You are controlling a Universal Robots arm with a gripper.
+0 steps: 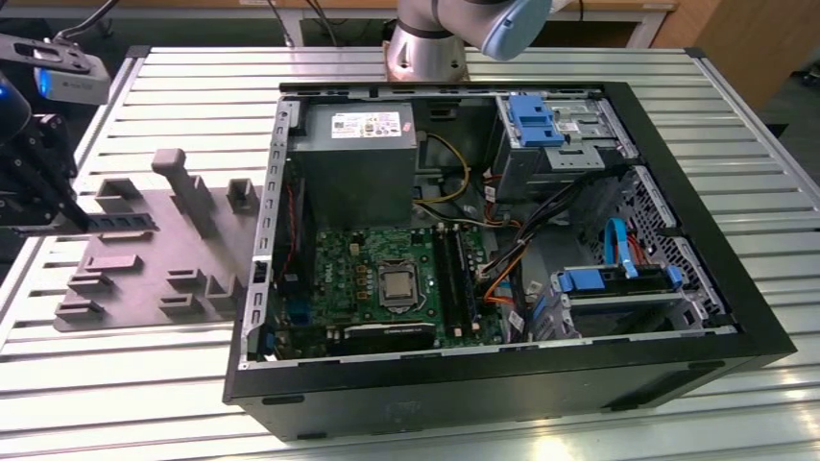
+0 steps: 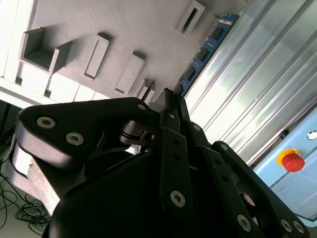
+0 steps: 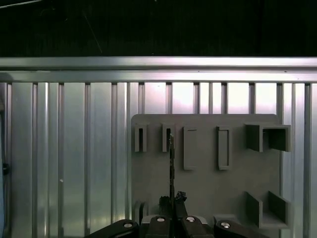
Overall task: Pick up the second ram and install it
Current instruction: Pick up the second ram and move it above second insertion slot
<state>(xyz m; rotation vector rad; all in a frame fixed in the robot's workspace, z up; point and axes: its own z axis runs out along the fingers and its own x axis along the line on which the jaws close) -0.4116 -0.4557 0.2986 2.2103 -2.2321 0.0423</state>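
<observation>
- Second ram [image 1: 113,223] lies edge-on over the grey holder tray [image 1: 154,264]; it is clear of the tray.
- Gripper [image 1: 75,221] is clamped on one end of the stick.
- Step judged: pick-up; install not yet done.
- Judged need: square alignment with a free motherboard slot [image 1: 451,274], well apart from the tray.

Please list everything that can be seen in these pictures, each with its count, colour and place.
second ram: one, dark with blue-green, in the gripper over the holder tray
holder tray: one, grey, on the table at the exterior view's left
computer case: one, black, open, mid-table
motherboard: one, green, inside the case
power supply: one, grey, inside the case
drive caddies: two, blue, inside the case
table: one, silver, slatted
emergency button: one, red, beyond the table's edge
arm: one, grey, behind the case
gripper: one, black, shut on the second ram
</observation>
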